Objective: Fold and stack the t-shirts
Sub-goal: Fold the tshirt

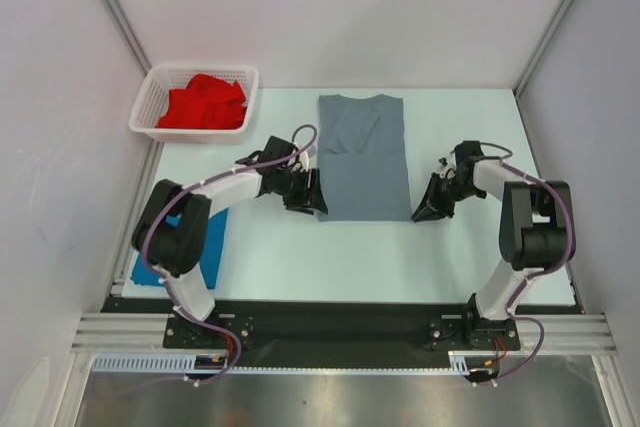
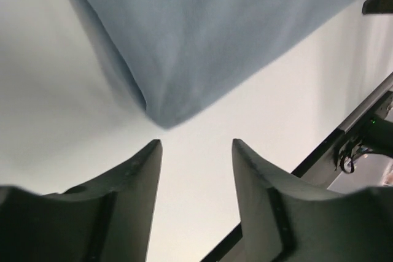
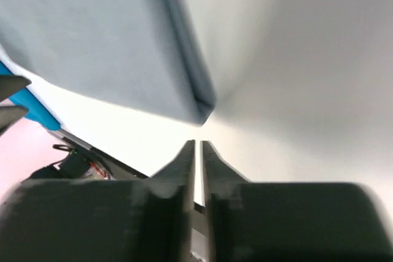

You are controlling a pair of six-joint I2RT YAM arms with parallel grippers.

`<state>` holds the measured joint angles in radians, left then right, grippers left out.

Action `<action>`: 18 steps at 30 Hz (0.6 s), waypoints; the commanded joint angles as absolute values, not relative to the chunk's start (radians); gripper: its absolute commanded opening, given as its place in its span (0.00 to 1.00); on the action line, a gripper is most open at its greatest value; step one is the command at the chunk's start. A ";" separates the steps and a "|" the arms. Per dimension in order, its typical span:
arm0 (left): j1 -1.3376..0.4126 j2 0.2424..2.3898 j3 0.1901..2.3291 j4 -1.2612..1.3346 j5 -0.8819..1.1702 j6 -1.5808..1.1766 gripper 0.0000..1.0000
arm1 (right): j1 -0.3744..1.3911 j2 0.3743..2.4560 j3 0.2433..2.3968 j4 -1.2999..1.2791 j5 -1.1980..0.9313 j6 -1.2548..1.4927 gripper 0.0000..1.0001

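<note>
Top external: folded slate grey t-shirt [image 1: 364,159], long axis near-to-far on desk [image 1: 300,257], collar at far end; left end effector [image 2: 196,145] spread, right end effector [image 3: 198,144] pressed together.

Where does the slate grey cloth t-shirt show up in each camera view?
Top external: slate grey cloth t-shirt lies flat at the picture's centre.
Left wrist: fills the upper centre, one corner pointing down.
Right wrist: upper left, its corner near the centre.
Shared landmark: the black base rail.
</note>
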<state>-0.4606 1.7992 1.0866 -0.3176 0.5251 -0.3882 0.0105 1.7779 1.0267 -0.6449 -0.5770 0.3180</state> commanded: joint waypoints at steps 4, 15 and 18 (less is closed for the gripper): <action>-0.449 1.589 1.043 -0.413 0.459 -0.357 0.64 | 0.008 1.638 1.005 -0.660 -0.531 0.334 0.42; -0.417 1.597 0.785 -0.065 0.408 -0.693 0.63 | 0.008 1.680 0.894 -0.468 -0.586 0.420 0.63; -0.416 1.641 0.785 -0.025 0.410 -0.729 0.64 | -0.018 1.693 0.879 -0.434 -0.587 0.436 0.62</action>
<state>-0.4225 1.6157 0.7799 -0.1711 0.4267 -0.6342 -0.0006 1.6829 0.8898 -0.5083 -0.5713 0.4080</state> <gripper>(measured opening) 0.642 0.620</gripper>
